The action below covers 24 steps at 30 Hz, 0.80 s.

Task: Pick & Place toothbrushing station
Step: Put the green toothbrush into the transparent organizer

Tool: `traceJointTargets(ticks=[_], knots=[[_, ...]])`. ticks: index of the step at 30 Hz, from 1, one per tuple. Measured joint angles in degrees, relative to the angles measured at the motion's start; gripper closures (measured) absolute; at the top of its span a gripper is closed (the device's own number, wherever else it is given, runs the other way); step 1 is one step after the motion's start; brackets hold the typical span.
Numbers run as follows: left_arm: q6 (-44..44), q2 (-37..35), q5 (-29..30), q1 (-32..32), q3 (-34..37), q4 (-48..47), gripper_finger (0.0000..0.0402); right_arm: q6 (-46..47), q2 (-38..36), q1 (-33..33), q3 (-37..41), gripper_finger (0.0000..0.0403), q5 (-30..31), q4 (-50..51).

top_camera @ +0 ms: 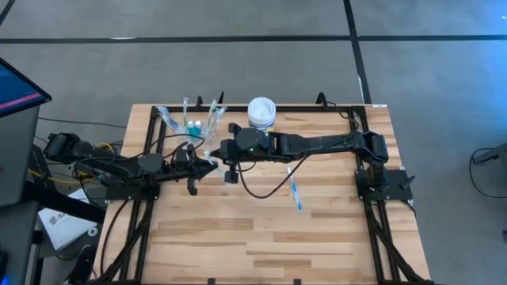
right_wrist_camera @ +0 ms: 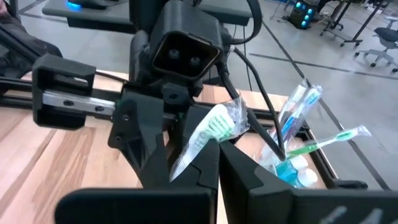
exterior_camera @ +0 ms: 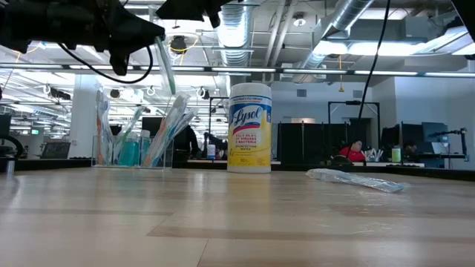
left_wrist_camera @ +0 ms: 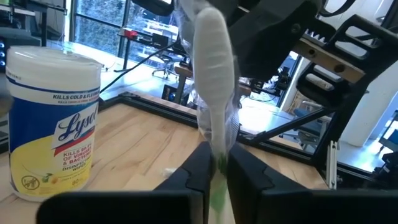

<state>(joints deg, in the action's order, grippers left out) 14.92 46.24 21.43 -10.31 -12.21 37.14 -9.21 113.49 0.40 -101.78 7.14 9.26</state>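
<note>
From where I sit, the biggest thing in the scene is the tabletop (top_camera: 333, 229), and a drop onto it is my main worry. Both arms meet above its left part, in front and to the left of the yellow-labelled wipes tub (top_camera: 261, 113). A wrapped green-and-white toothbrush (right_wrist_camera: 208, 134) is pinched from both ends: the right hand (right_wrist_camera: 217, 149) is fully closed on one end, and the left hand (left_wrist_camera: 216, 163) has its fingers nearly together around the handle. I judge this a handover, and two clamped hands on one slim thing could bend it, tear the wrapper, or flick it away if either arm pulls before the other lets go.

Next risk is the clear cup (top_camera: 192, 125) at the far left of the tabletop, already crowded with leaning brushes and teal tubes; an angled insertion could tip it or knock brushes out.

Smallest: another wrapped toothbrush (top_camera: 295, 192) lies alone nearer the right arm's base, where a dangling cable might drag it.
</note>
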Motion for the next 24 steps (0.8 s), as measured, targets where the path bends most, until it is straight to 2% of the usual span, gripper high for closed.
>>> traceJointTargets(ticks=[7, 17, 24], knots=[[0.01, 0.04, 0.64, 0.00, 0.06, -0.10, 0.0387, 0.07, -0.07, -0.11, -0.02, 0.0398, -0.88, 2.25], [-1.21, -0.18, 2.70, -0.02, 0.00, 0.47, 0.0386, 0.46, 0.04, -0.15, 0.09, 0.0344, -1.05, 4.88], [-1.17, -1.66, 4.09, -0.02, -0.02, -2.41, 0.0386, 1.73, 0.07, -0.26, 0.09, 0.0342, -1.07, 7.37]])
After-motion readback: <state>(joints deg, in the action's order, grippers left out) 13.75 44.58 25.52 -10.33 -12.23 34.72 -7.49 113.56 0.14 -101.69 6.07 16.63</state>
